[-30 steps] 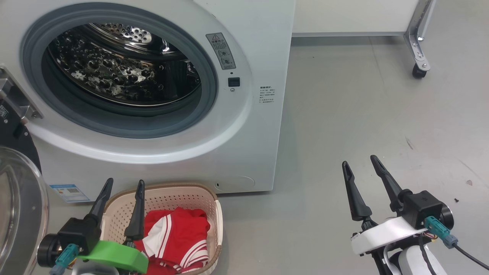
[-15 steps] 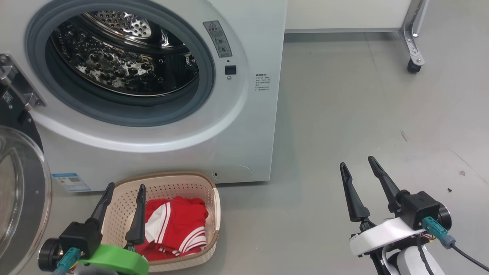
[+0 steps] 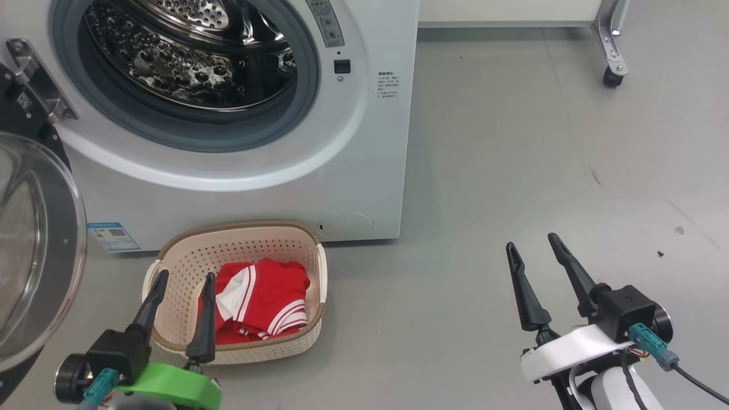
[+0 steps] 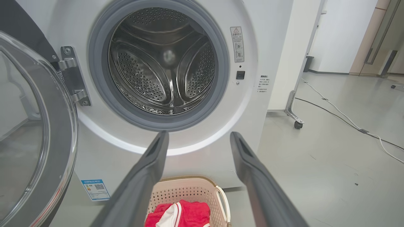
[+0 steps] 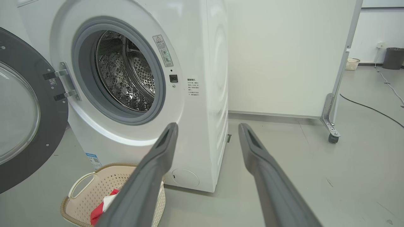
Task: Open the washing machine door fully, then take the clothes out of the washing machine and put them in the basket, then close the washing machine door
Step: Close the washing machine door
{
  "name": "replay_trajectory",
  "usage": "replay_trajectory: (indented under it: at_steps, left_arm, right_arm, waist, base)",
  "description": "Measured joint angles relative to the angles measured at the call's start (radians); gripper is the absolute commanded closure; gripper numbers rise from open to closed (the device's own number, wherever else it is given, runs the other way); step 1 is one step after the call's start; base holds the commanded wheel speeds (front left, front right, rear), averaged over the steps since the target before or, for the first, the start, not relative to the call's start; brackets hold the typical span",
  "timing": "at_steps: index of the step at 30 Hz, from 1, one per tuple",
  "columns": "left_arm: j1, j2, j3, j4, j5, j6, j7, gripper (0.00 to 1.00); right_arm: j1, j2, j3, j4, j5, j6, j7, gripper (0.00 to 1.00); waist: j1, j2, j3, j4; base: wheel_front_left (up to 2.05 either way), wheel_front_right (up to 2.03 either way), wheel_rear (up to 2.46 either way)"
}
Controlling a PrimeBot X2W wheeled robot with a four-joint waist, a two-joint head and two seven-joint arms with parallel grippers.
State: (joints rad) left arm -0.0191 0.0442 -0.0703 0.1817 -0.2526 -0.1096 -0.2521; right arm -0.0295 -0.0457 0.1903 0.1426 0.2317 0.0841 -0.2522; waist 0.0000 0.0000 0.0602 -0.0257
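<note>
Left gripper (image 3: 187, 275): spread, empty, over the basket (image 3: 239, 238).
Right gripper (image 3: 531, 241): spread, empty, above bare floor (image 3: 512, 142).
Clothes (image 3: 262, 296): in the basket, at the washing machine's (image 3: 364, 171) foot.
Risk: the open washing machine door (image 3: 62, 239), swung shut, may clip the basket's left edge.

Smooth grey floor (image 3: 512, 171), white wheeled partition panel (image 5: 284, 56), loose cables (image 4: 341, 116), dark bin (image 5: 393, 58)

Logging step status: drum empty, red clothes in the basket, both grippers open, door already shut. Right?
No: the washing machine door is wide open, swung aside on its hinge, as the left wrist view shows. The drum is empty, the clothes lie in the basket, left gripper and right gripper open.
</note>
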Motion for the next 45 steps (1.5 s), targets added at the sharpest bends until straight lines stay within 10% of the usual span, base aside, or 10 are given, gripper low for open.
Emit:
replay_trajectory:
  at_steps: [45]
  left_arm:
    - [0.000,-0.001,0.007,-0.015,0.008,0.008,0.000,0.00]
  right_arm:
    - [-0.001,0.000,0.007,0.004,0.015,-0.007,0.000,0.00]
  waist:
    - [0.0000,0.0000,0.012,0.003]
  base:
    - [-0.22,0.22,0.00]
